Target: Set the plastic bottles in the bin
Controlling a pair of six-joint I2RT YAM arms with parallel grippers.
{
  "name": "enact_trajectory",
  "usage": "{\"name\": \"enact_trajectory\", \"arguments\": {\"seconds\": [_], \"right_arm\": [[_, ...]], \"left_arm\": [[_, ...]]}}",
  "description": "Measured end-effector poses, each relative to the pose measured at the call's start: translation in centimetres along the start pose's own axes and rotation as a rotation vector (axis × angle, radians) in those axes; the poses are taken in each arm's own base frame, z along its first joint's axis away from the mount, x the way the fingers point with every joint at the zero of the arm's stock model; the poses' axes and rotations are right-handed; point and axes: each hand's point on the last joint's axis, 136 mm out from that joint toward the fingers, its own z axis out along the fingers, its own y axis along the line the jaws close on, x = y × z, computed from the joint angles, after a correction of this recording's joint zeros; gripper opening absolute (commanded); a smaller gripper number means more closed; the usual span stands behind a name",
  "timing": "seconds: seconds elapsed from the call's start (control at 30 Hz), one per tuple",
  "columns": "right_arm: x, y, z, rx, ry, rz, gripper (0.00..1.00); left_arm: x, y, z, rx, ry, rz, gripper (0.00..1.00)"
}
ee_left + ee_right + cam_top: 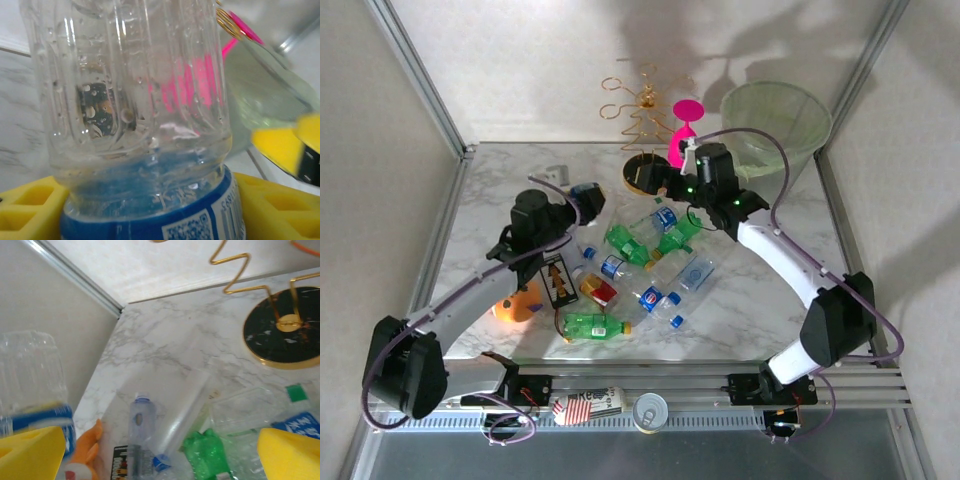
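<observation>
My left gripper [583, 203] is shut on a clear plastic bottle [140, 100] with a blue label, its yellow fingers [30, 210] pressed against both sides of the label. That bottle [588, 193] is lifted above the table's left half. My right gripper [665, 184] hovers open over the pile, with nothing between its yellow fingers [287, 455]. Below it lie several plastic bottles: green ones [628, 245] [207, 455], clear blue-capped ones [660, 220] [141, 425] and a red-labelled one [600, 290]. The bin [775, 125], lined with a pale green bag, stands at the back right.
A gold wire rack on a black base [642, 170] [282, 327] and a pink wine glass [686, 125] stand at the back centre. An orange toy [515, 305] and a black card [560, 280] lie front left. A metal can [650, 410] sits by the near rail.
</observation>
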Motion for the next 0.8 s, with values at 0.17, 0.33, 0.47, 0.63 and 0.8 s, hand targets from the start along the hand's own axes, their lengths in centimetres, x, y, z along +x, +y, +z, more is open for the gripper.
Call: {"name": "enact_trajectory", "arguments": {"seconds": [0.17,0.33,0.47,0.63,0.8], "right_arm": [[0.3,2.2,1.3,-0.085,0.022,0.014,0.99],[0.2,4.3,1.3,-0.181,0.03,0.037,0.98],[0.2,5.8,1.1,-0.243,0.024,0.037,0.96],[0.7,6.2,0.8,-0.263,0.029,0.033,0.9],[1.1,5.9,0.9,-0.256,0.037,0.036,0.86]], "left_arm": [[2.6,-2.6,-0.1,0.05,0.03,0.016,0.6],[3.8,-3.9,0.2,0.074,0.042,0.032,0.6],[5.2,-4.3,1.3,0.079,0.08,0.042,0.6],[5.7,-5.7,2.0,0.112,0.096,0.058,0.6],[4.9,-7.3,1.9,0.155,0.077,0.069,0.6]]}}
